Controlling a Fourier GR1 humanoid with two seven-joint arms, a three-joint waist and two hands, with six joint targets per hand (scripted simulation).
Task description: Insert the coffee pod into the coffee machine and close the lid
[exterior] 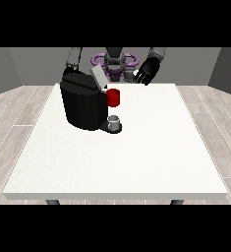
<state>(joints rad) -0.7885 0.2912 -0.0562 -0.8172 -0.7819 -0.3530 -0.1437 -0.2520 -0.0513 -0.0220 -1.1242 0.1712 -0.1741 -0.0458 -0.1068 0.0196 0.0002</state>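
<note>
grey thing point(115, 119): small, cup-shaped, standing upright on the dark round base point(112, 127) at the foot of the coffee machine, on the side nearer the camera. it cannot be told whether this is the coffee pod or a cup belonging to the machine.

coffee machine point(82, 104): black, bulky body, standing on the white table point(136, 157) left of centre and towards the robot's edge. its lid point(98, 75), pale grey, is raised and tilted at the machine's top.

red thing at the machine point(114, 97): cylindrical, set against the machine's right side, directly above the grey thing and apart from it.

hand at the view's right point(146, 72): black, held in the air above the table's far edge, well to the right of the machine and touching nothing. fingers spread and hanging down, relaxed, with nothing in them.

hand at the view's left: the arm point(73, 58) comes down behind the machine's top left corner; the hand itself is hidden by the machine, so its fingers cannot be judged.

robot torso point(114, 61): grey with purple rings, behind the table's far edge, between the two arms.

floor point(18, 113): pale wood planks around the table.
</note>
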